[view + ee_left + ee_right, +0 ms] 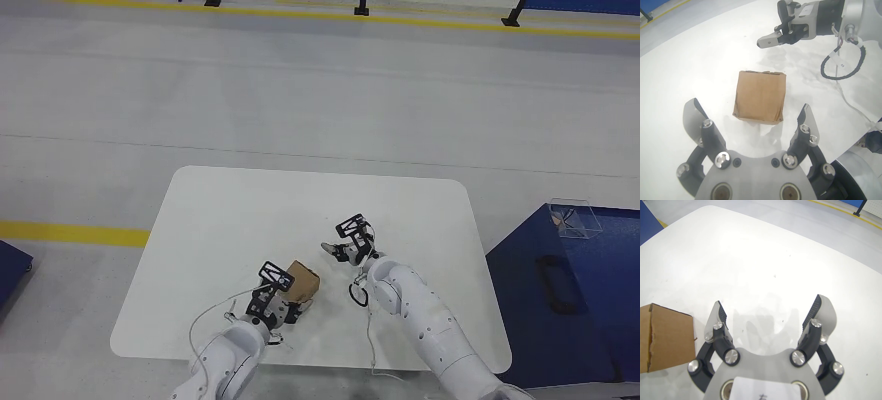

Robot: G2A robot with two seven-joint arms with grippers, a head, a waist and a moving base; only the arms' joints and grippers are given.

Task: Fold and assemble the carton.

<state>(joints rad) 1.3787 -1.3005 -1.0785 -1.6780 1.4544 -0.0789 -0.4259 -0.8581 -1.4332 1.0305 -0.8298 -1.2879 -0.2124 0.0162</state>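
Carton (pixel 760 98), small, brown cardboard, sits on the white surface (pixel 696 66) just ahead of the left jaws, spread open and empty like the right jaws nearby; likely light and crushable, best gripped gently across opposite walls.

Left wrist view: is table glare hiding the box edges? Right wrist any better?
Left wrist view: the table is bright, but the box edges read plainly, with a faint shadow beside it. Right wrist view: strongest glare mid-table; the box is cut off at the frame edge; the table rim looks bowed.
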